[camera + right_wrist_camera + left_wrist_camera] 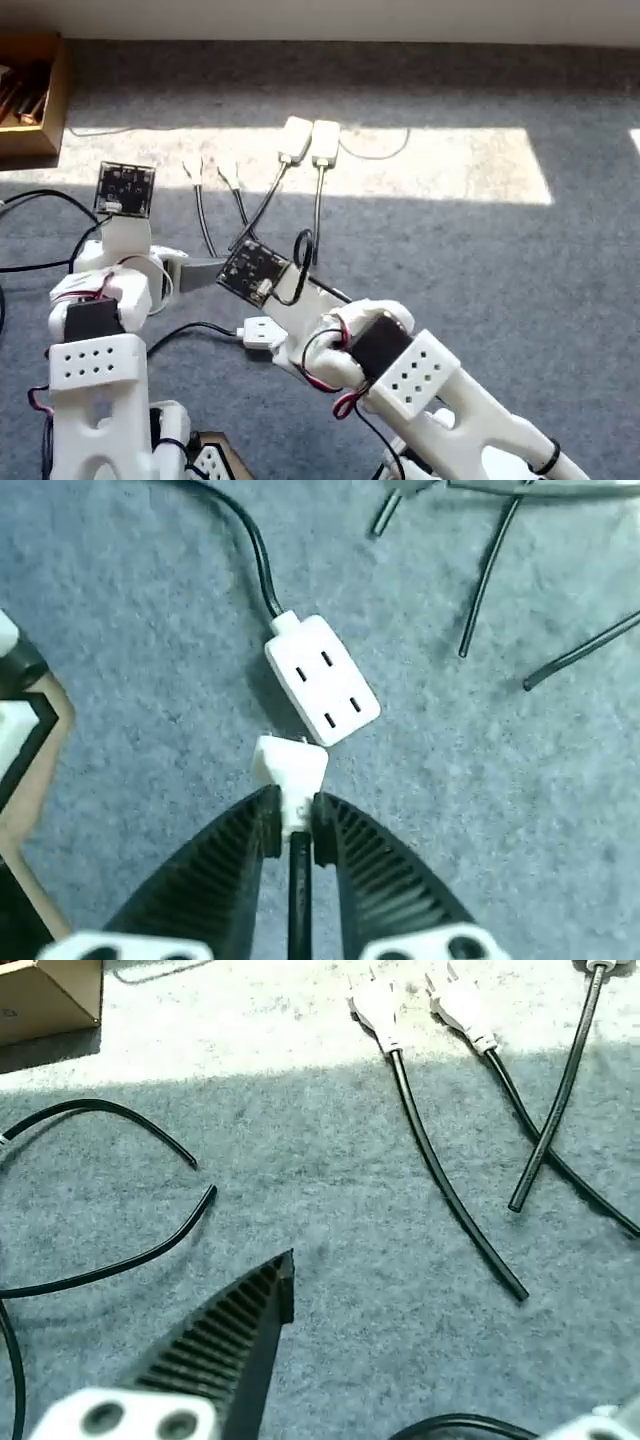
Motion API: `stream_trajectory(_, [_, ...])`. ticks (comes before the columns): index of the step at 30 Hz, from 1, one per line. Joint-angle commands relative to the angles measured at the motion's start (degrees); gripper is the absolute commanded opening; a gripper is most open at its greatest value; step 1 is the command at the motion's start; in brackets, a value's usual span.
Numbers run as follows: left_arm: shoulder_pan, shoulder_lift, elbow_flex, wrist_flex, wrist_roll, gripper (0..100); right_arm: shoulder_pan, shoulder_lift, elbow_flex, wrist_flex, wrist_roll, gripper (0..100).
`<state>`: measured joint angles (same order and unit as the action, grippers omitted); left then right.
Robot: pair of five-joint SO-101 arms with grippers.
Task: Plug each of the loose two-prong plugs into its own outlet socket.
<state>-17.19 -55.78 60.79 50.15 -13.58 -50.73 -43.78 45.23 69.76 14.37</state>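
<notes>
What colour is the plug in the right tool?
White plug, black cord; best in right wrist view.

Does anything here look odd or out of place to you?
The loose plugs trail short black cords whose far ends lie free, attached to nothing. Also, the plug held in the right pincer appears to meet the white outlet block at its edge, not at the slots on its face.
</notes>
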Motion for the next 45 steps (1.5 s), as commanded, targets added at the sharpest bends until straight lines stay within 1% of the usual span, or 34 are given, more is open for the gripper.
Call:
stream_trajectory(1, [-0.8, -0.1, -1.9, -1.1, 0.4, 50, 0.7, 2.8, -1.5, 1.3, 7.3, 0.5])
stream_trajectory(3, [-0.8, -0.1, -2.1, -0.3, 0.6, 50, 0.7, 5.1, -4.4, 3.0, 12.5, 0.5])
stream_trajectory(5, [-0.9, 0.7, -3.4, 2.6, 0.6, 50, 1.9, 8.4, -10.2, 5.2, 15.8, 0.5])
stream_trajectory(7, [-1.2, 3.7, -5.6, 5.1, 0.6, 50, 3.6, 12.6, -17.4, 7.3, 18.2, 0.5])
stream_trajectory(9, [-2.6, 8.0, -7.3, 5.4, 1.1, 50, 5.2, 18.2, -24.9, 9.9, 20.9, 0.5])
stream_trajectory(11, [-3.9, 12.9, -9.1, 5.4, 1.7, 50, 5.8, 24.2, -32.2, 13.1, 25.3, 0.5])
stream_trajectory(13, [-5.1, 17.5, -9.9, 3.7, 1.6, 50, 5.6, 29.7, -38.5, 16.5, 30.2, 0.5])
stream_trajectory(17, [-8.7, 26.9, -9.8, -2.6, 0.9, 50, 4.1, 39.6, -51.0, 24.6, 39.2, 0.5])
stream_trajectory(20, [-11.1, 32.9, -9.8, -5.1, -4.1, 50, 3.4, 45.8, -58.9, 31.2, 45.5, 0.5])
stream_trajectory(21, [-11.8, 34.2, -9.8, -5.5, -5.2, 50, 3.5, 47.3, -60.5, 31.4, 46.4, 0.5])
stream_trajectory(26, [-16.2, 37.8, -9.7, -7.0, -9.1, 50, 3.6, 50.6, -61.7, 31.0, 48.5, 0.5])
stream_trajectory(28, [-17.6, 37.8, -9.7, -7.2, -9.5, 50, 3.9, 50.7, -61.7, 28.2, 48.4, 0.5])
stream_trajectory(33, [-17.9, 37.8, -9.8, -7.3, -9.6, 50, 4.1, 50.9, -61.1, 24.1, 48.4, 0.5])
stream_trajectory(41, [-17.8, 37.8, -9.8, -8.4, -9.6, 50, 4.4, 50.0, -48.7, 16.0, 45.4, 0.5])
stream_trajectory(45, [-18.0, 37.9, -9.8, -8.4, -9.7, 50, 4.2, 42.1, -43.1, 12.7, 45.3, 0.5])
